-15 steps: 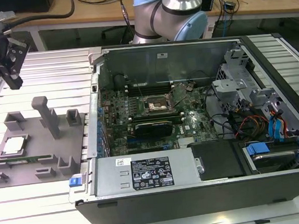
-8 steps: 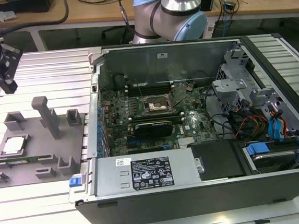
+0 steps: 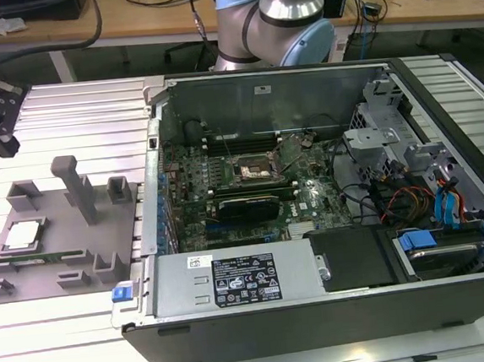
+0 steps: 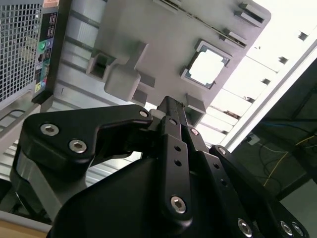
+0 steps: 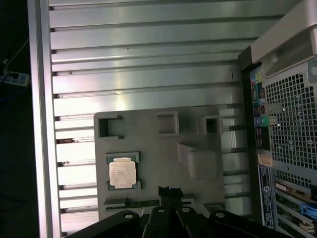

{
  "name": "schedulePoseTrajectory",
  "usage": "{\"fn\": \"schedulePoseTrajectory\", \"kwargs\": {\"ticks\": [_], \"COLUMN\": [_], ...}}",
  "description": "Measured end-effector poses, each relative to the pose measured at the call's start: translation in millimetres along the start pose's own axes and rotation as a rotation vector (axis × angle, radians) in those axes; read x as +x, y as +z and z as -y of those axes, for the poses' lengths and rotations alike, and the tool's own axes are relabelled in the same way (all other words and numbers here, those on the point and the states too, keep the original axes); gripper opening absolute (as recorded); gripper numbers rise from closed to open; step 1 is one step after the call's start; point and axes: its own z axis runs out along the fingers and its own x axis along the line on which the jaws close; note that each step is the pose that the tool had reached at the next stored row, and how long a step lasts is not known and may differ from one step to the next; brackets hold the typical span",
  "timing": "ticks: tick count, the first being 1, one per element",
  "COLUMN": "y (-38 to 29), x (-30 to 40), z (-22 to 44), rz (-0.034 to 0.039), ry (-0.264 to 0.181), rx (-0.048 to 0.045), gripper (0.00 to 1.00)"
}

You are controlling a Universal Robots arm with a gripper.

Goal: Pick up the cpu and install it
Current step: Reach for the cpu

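The cpu [image 3: 22,235] lies flat, silver top up, in a square recess of the grey fixture plate [image 3: 58,205] at the exterior view's left. It also shows in the first wrist view as the cpu [image 5: 122,173] and in the second as the cpu [image 4: 206,68]. My gripper [image 3: 6,144] hangs above the aluminium table beyond the fixture, well above the chip and off to one side of it. Its dark fingertips [image 5: 170,191] are pressed together with nothing between them, and the gripper [image 4: 171,106] is shut. The socket [image 3: 254,170] sits open on the motherboard inside the case.
The open computer case [image 3: 338,308] lies on its side at the exterior view's right, with cables, drive bays and a power supply inside. A green memory stick [image 3: 41,258] rests in the fixture near the chip. Grey posts [image 3: 77,187] stand up from the fixture plate.
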Motion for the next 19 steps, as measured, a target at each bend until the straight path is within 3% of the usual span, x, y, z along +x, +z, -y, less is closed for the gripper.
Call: {"fn": "schedulePoseTrajectory", "kwargs": {"ticks": [10, 19], "y": [4.2, 16.5], "x": [11.6, 25.4], "z": [1.1, 2.8], "rz": [0.0, 0.0001], "ry": [0.0, 0.0], "rx": [0.0, 0.0], "gripper": [0.11, 0.11]}}
